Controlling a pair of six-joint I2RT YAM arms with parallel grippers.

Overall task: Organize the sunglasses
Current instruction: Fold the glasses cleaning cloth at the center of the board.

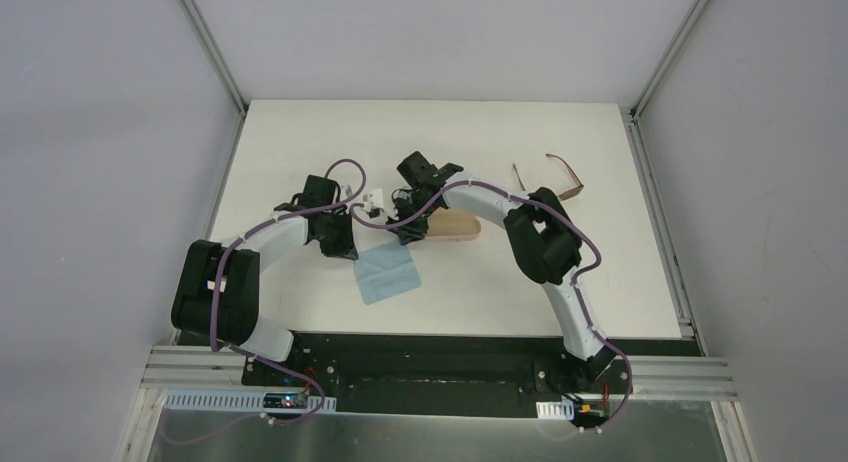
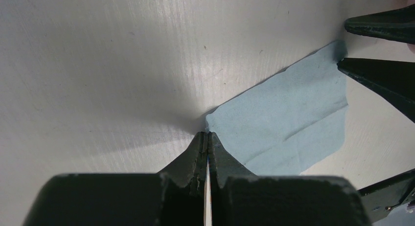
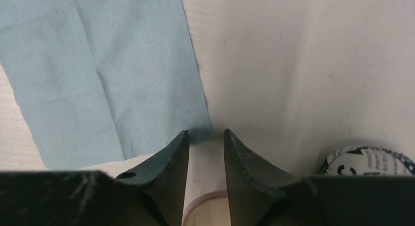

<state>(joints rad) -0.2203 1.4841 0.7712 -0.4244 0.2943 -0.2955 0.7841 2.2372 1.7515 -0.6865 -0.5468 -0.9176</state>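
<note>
The brown-framed sunglasses lie unfolded on the table at the back right, away from both grippers. The pale whitish-lilac pair is out of view. A light blue cloth lies flat near the middle. My left gripper is shut with its tips pinching the cloth's back left corner. My right gripper is open by a narrow gap, empty, at the cloth's back right corner, above the end of the pink case. Its fingers show in the left wrist view.
The oblong pink case lies right of my right gripper. A black-and-white lettered case sits between the two wrists and shows in the right wrist view. Grey walls and rails border the white table.
</note>
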